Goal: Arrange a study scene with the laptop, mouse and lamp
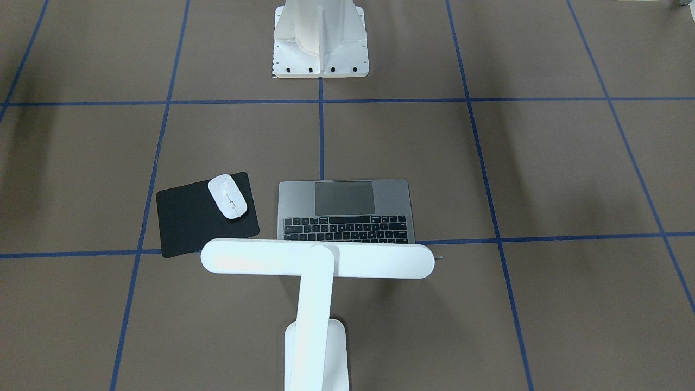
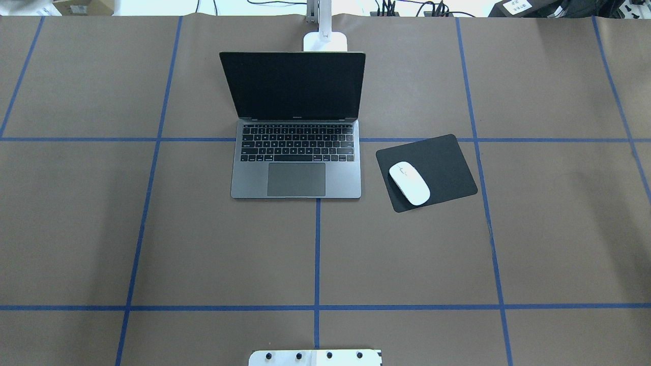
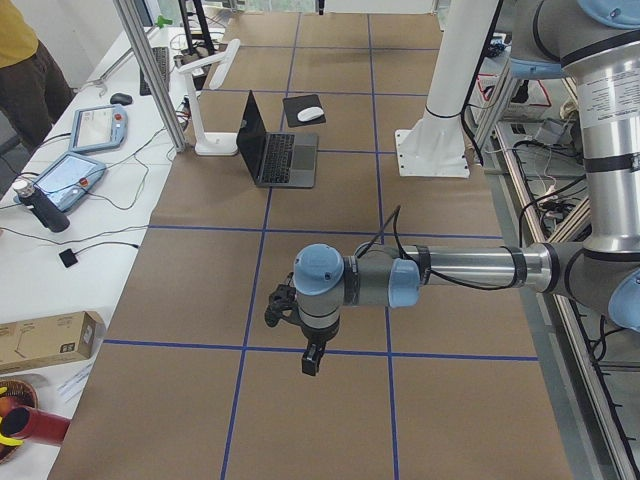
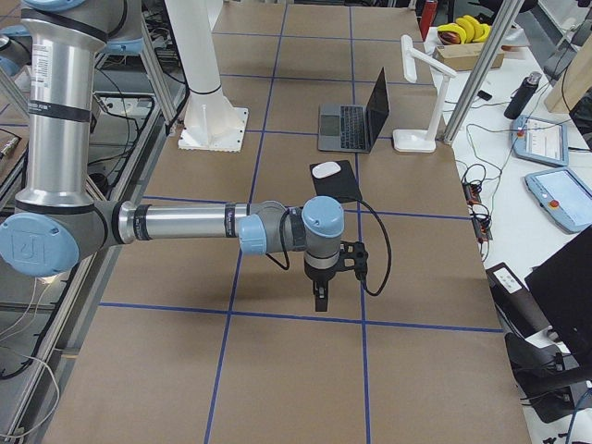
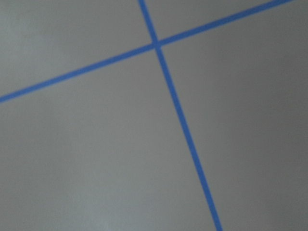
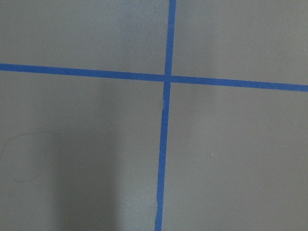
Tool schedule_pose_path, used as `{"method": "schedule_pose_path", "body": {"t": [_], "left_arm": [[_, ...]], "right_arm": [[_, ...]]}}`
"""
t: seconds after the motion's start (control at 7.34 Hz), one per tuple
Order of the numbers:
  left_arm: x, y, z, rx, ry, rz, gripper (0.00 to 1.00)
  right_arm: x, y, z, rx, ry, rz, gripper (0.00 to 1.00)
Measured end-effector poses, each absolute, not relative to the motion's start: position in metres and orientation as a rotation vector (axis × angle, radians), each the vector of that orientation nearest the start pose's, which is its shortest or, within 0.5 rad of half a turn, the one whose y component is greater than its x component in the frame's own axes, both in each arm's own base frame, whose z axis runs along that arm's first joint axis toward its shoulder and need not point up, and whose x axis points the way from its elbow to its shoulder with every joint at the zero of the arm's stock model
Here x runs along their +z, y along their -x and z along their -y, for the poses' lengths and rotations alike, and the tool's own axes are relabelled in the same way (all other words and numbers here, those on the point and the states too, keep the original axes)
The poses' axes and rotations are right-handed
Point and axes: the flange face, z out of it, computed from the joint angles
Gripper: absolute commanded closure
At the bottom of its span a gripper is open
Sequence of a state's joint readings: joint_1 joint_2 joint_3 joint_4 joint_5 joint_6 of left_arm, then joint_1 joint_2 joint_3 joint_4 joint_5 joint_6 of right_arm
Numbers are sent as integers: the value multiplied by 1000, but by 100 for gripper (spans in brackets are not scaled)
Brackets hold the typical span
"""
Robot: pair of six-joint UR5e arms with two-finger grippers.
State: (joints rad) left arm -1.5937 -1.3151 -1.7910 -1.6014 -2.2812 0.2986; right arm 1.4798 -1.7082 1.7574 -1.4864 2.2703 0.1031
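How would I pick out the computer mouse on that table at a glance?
Find the open grey laptop on the brown, blue-taped table. Beside it, on the robot's right, lies a black mouse pad, and the mouse sits on it, toward the laptop. It is the only small glossy white oval there.

black mouse pad (image 2: 447,162) | blue tape grid (image 2: 317,254) | brown table (image 2: 76,229) | cardboard box (image 3: 50,340) | person in yellow top (image 3: 15,40)

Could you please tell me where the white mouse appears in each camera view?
Front-facing: mouse left of centre.
Overhead: mouse right of centre.
Exterior left: mouse far, near the top.
Exterior right: mouse just above centre.
Left wrist: absent.
Right wrist: absent.
Shared landmark: the black mouse pad beneath it.
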Motion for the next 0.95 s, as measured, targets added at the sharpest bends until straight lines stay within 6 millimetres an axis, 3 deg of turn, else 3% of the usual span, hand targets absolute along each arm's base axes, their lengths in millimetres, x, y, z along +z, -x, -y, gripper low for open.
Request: {"method": "schedule_pose_path", "body": {"t": [0.41, 0.95], "left_arm": [[668, 78, 376, 251, -118, -727, 0], [643, 77, 386, 277, -178, -734, 0]], "right_arm": [[627, -29, 447, -31, -58, 707, 0], [627, -29, 448, -23, -55, 706, 0]]}}
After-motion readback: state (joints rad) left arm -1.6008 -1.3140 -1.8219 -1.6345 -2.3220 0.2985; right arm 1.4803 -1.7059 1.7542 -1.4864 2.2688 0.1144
